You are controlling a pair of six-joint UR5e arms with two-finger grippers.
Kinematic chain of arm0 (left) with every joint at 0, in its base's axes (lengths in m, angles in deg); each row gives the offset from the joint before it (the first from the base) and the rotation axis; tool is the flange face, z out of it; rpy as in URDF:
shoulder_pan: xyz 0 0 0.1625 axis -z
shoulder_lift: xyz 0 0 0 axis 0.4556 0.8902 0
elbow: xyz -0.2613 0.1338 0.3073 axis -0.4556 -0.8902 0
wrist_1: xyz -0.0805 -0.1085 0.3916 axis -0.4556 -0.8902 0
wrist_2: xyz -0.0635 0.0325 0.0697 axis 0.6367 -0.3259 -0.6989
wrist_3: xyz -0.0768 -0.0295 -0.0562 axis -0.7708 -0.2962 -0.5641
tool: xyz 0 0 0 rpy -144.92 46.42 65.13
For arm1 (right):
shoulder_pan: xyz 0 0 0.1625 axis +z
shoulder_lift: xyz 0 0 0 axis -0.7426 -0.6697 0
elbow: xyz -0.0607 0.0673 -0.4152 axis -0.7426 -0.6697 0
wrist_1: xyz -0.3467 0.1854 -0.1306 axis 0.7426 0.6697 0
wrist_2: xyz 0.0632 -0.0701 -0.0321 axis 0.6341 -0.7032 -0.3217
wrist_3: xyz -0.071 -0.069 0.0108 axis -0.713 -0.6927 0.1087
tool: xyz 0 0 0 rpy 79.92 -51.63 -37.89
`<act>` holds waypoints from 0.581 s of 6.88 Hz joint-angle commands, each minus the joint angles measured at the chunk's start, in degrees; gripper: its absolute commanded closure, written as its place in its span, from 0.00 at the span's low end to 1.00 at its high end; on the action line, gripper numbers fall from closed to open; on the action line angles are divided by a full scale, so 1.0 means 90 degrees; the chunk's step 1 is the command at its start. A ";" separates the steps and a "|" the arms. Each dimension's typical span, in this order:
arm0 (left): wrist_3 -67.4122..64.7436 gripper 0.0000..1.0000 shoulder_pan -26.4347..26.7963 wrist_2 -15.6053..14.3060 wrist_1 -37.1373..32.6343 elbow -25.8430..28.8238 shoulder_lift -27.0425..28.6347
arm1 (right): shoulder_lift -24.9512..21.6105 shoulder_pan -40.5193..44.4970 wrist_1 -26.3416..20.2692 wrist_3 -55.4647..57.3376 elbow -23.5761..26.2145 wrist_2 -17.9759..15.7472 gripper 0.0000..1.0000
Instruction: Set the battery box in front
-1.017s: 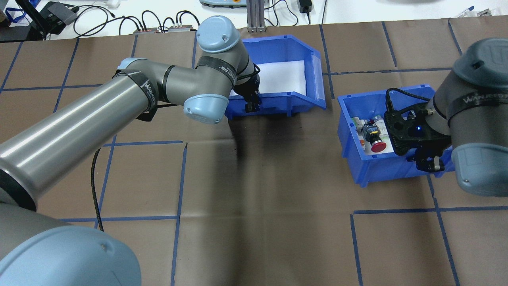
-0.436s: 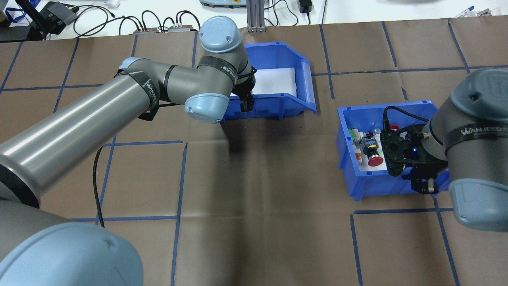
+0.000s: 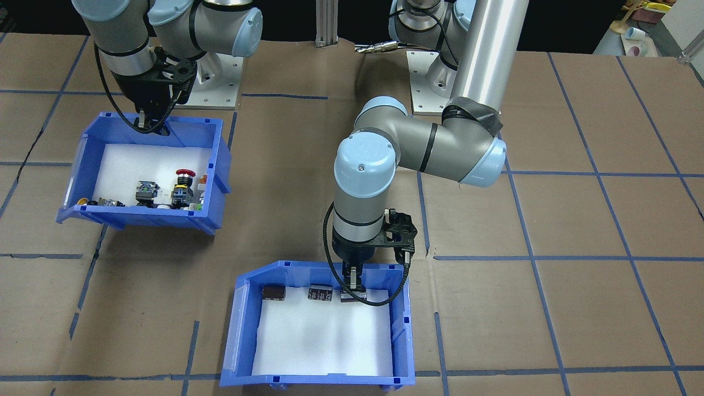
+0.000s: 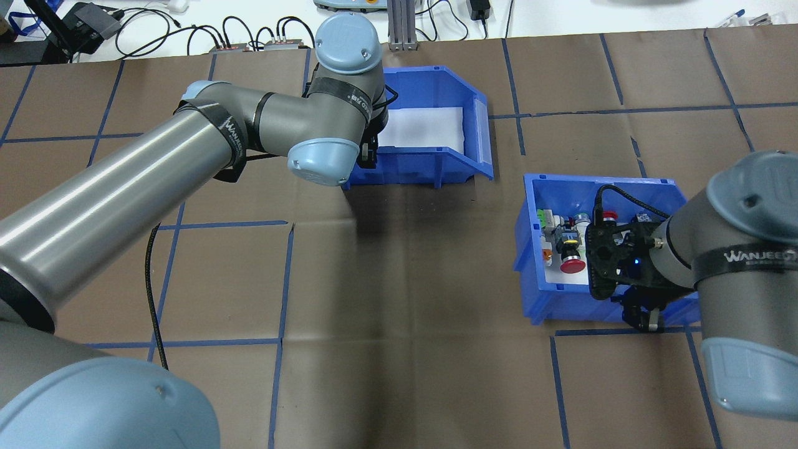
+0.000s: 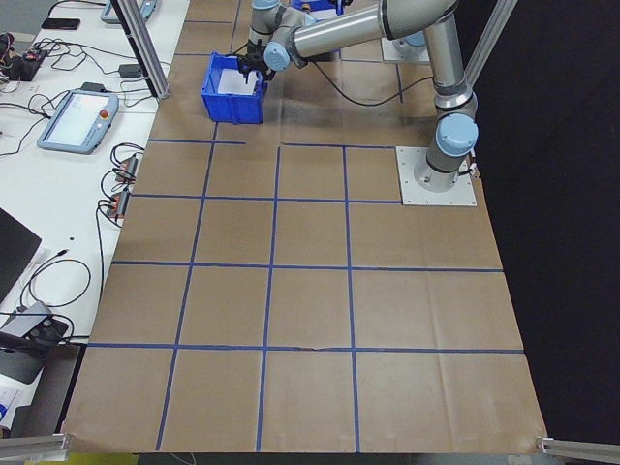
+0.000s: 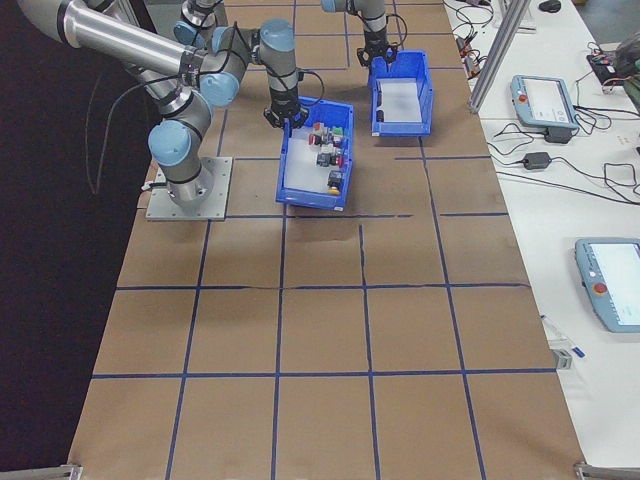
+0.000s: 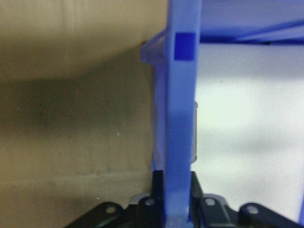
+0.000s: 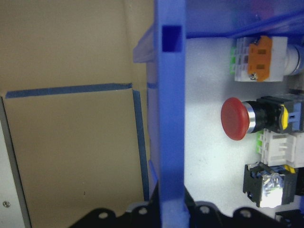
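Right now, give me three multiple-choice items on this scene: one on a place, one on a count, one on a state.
1. Where does the left gripper sit?
A. on the battery box's wall nearest the robot
B. over bare table
C. inside the switch bin

2. How many dark blocks lie in the battery box?
A. one
B. three
C. six

3. What is the right gripper doing?
A. hanging open above the table
B. holding a red button
C. clamped on the switch bin's wall

Answers: 1 A, the front-facing view shows its fingers at that rim; 2 B, three show in a row along that wall; 3 C, the right wrist view shows the blue wall between its fingers.
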 commanded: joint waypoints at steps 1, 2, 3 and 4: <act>0.0659 0.04 -0.0058 -0.0025 -0.1125 0.0002 -0.0622 | -0.0171 0.0680 0.0080 0.0468 0.0222 0.0090 0.93; 0.1612 0.04 -0.0184 -0.0035 -0.1567 -0.0017 -0.0955 | -0.0151 0.1012 0.0235 0.0636 0.0222 0.0090 0.93; 0.2221 0.04 -0.0446 0.0004 -0.2084 -0.0027 -0.1277 | -0.0055 0.1267 0.0478 0.0831 0.0222 0.0090 0.92; 0.2991 0.02 -0.0613 0.0004 -0.2572 -0.0085 -0.1619 | 0.0149 0.1598 0.0703 0.1007 0.0203 0.0080 0.92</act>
